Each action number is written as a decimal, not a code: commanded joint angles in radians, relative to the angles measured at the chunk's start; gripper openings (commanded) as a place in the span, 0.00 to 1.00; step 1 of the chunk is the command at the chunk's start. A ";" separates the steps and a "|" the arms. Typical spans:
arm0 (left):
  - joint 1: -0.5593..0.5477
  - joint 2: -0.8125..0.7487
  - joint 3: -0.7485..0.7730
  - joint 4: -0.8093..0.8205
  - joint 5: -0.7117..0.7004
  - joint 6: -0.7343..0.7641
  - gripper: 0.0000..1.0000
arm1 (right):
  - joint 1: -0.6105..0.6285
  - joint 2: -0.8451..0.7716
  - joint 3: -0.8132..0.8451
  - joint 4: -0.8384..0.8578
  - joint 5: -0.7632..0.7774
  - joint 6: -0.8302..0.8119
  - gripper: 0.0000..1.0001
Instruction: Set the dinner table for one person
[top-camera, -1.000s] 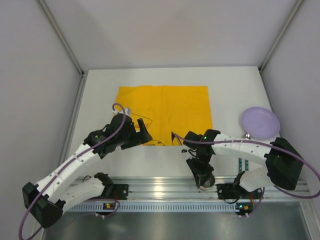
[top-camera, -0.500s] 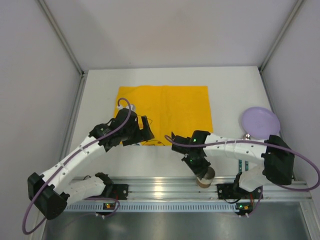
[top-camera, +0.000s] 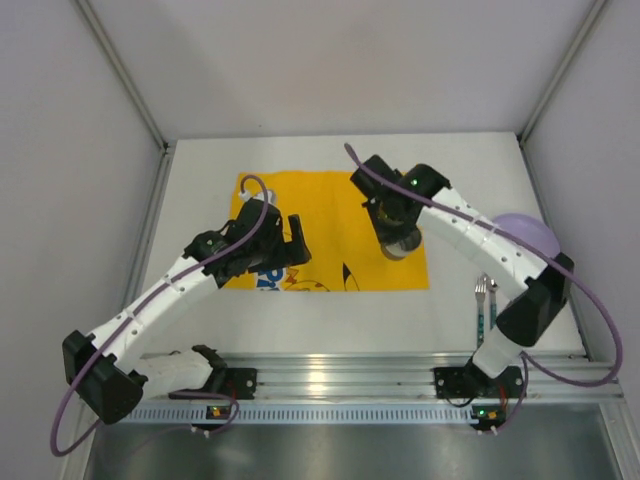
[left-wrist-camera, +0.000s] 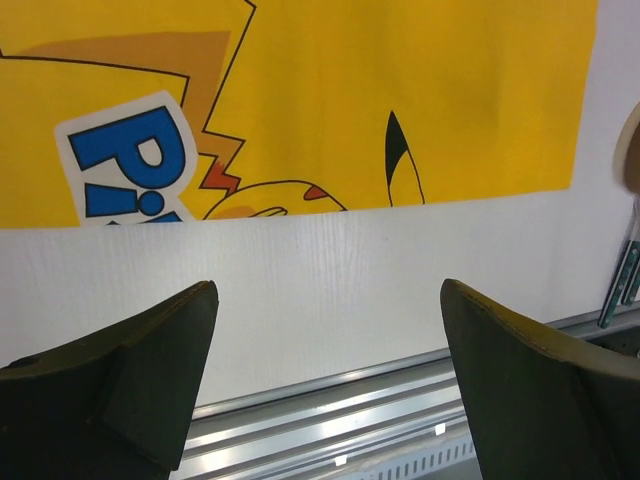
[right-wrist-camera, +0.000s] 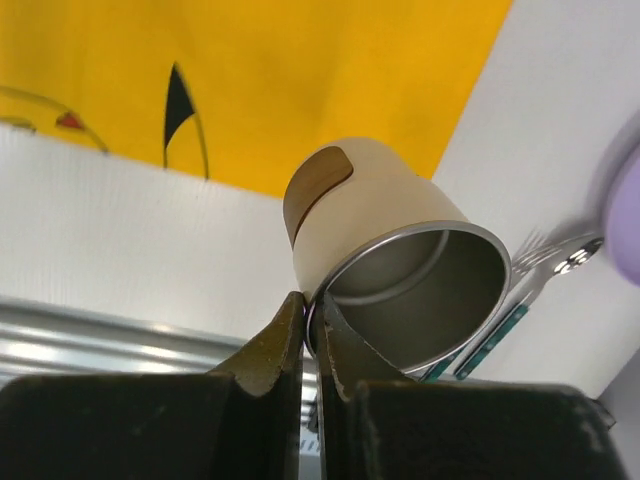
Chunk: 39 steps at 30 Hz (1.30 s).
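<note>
The white counter (top-camera: 460, 160) carries a yellow mat (top-camera: 330, 215). Right of the mat sit a purple plate (top-camera: 538, 232), half hidden by the right arm, and some cutlery (top-camera: 483, 300). The right gripper (right-wrist-camera: 310, 320) is clamped on a beige cup's (right-wrist-camera: 380, 215) rim over the mat's right edge. The left gripper (left-wrist-camera: 330, 300) hangs wide open and empty at the mat's near edge.

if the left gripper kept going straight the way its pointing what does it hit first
Probably the yellow mat; nothing sits between the open fingers of the left gripper. Depth is hard to judge.
</note>
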 joint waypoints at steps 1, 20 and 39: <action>0.001 -0.023 0.039 0.005 -0.070 0.040 0.98 | -0.138 0.183 0.194 0.036 0.057 -0.128 0.00; 0.082 0.041 0.109 -0.040 -0.045 0.123 0.98 | -0.364 0.782 0.814 0.151 -0.096 -0.135 0.38; 0.061 0.159 0.166 -0.017 0.112 0.115 0.98 | -0.819 0.264 -0.102 0.349 0.065 -0.067 1.00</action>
